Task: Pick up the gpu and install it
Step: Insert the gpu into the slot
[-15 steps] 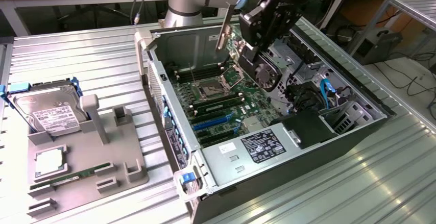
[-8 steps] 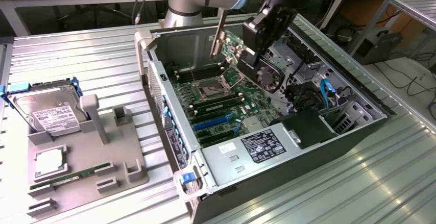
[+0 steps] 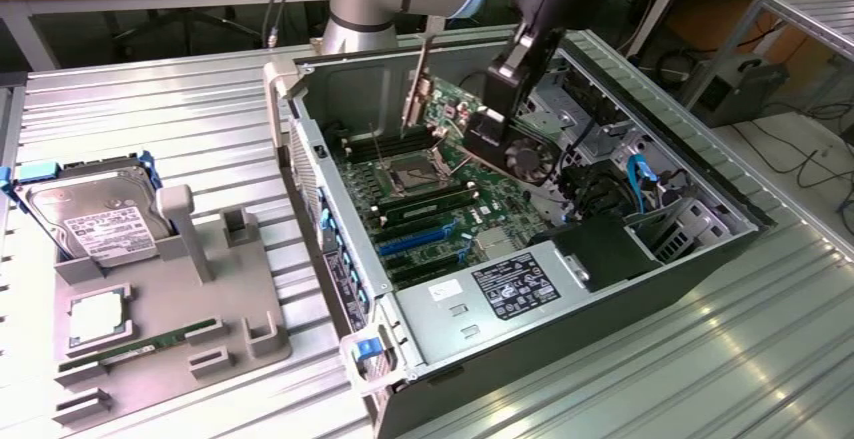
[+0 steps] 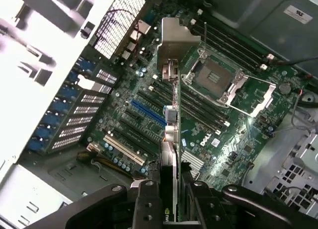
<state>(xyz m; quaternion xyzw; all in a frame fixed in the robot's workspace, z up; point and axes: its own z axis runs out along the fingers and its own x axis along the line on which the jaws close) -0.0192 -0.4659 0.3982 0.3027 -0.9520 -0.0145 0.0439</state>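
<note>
The gpu (image 3: 523, 154), a green board with a black fan cooler, hangs tilted above the open computer case (image 3: 300, 174), over the motherboard (image 3: 441, 209). Its silver end bracket (image 3: 416, 87) points toward the case's rear wall. My gripper (image 3: 498, 114) is shut on the card's upper edge. From the wrist camera the gpu (image 4: 170, 139) is seen edge-on, running from between my fingers (image 4: 148, 205) out to the bracket (image 4: 174, 38), above the blue slot (image 4: 148, 114) and the black slots beside it. The card hangs clear of the board.
The empty CPU socket (image 3: 407, 174) lies beside the card. A power supply (image 3: 514, 289) fills the case's near corner, and cables (image 3: 641, 184) crowd the exterior view's right. On the exterior view's left, a grey fixture (image 3: 220, 309) holds a hard drive (image 3: 94, 221) and a memory stick (image 3: 134, 349).
</note>
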